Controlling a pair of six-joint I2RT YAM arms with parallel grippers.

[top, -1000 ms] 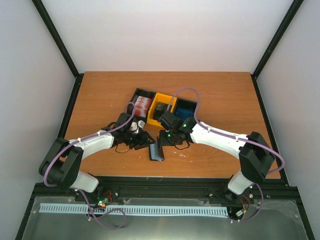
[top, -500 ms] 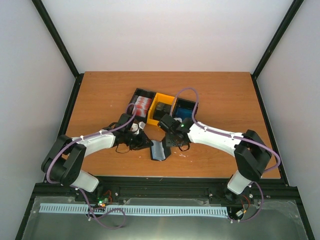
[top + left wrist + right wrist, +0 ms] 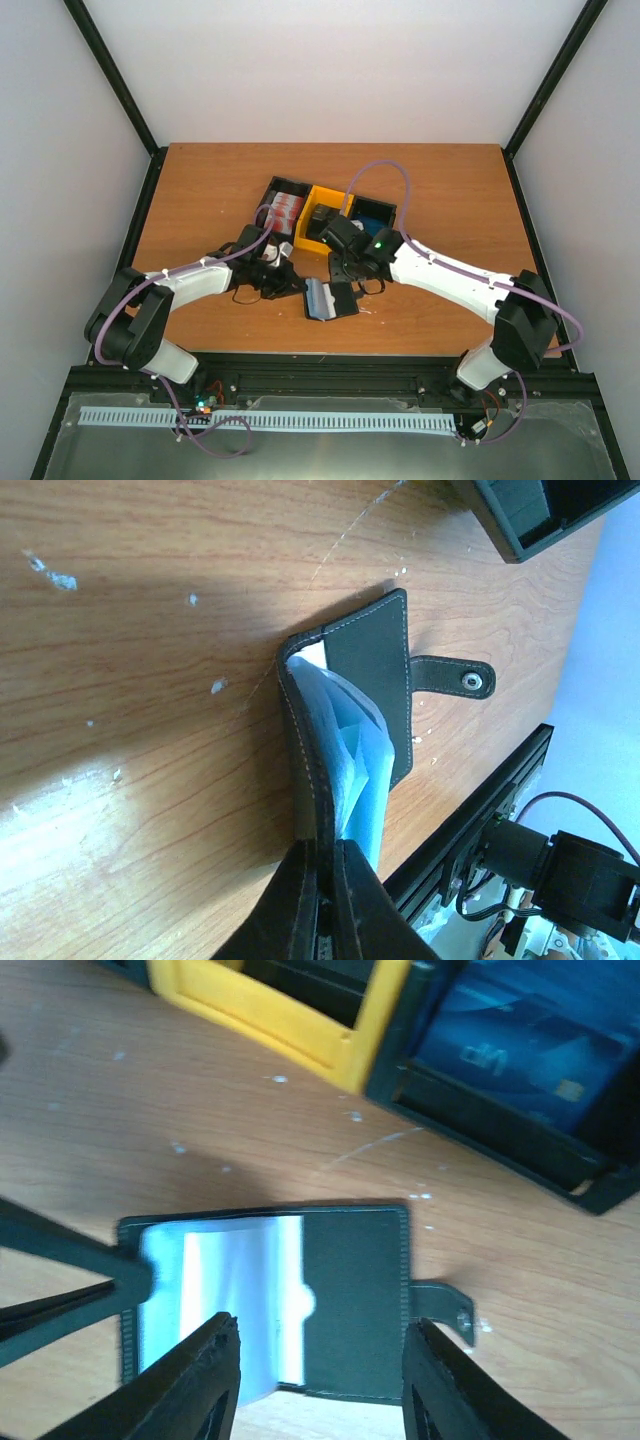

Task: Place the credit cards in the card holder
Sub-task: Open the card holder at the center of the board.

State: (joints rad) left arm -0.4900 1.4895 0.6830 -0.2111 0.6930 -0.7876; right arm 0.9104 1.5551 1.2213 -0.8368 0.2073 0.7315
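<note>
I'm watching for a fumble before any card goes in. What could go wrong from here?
1. The left claw pinches only one cover edge of the card holder; a slip could let it slide or fold shut.
2. Its clear pockets bulge loosely, so a card may catch on them.
3. The right claw is open and empty above the holder; the blue card lies flat in its black bin, likely hard to pinch.
</note>
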